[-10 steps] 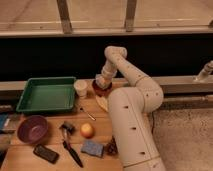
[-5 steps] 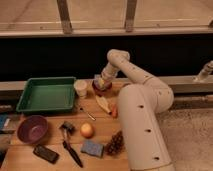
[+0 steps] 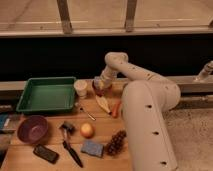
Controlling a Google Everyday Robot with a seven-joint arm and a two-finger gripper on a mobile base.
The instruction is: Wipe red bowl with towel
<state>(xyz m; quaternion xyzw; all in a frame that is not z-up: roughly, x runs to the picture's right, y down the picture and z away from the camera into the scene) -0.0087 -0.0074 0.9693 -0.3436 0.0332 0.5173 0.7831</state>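
Note:
The small dark red bowl (image 3: 96, 90) sits at the back of the wooden table, just right of the white cup (image 3: 80, 87). Only its left rim, front and part of its right side show, because my gripper (image 3: 99, 85) is down on top of it. A pale grey-blue patch at the gripper could be the towel (image 3: 96, 81), but I cannot tell for sure. My white arm (image 3: 145, 100) reaches in from the lower right and bends over the bowl.
A green tray (image 3: 46, 94) stands at the back left and a larger purple bowl (image 3: 33, 129) at the front left. A carrot (image 3: 116, 109), a yellowish peel (image 3: 103, 104), an orange (image 3: 87, 130), a blue sponge (image 3: 92, 148), a pine cone (image 3: 116, 143), a brush (image 3: 70, 146) and a phone (image 3: 46, 153) lie on the table.
The arm's lower links have swung to the right and nearer the camera. The gripper has stayed over the red bowl, shifting slightly left.

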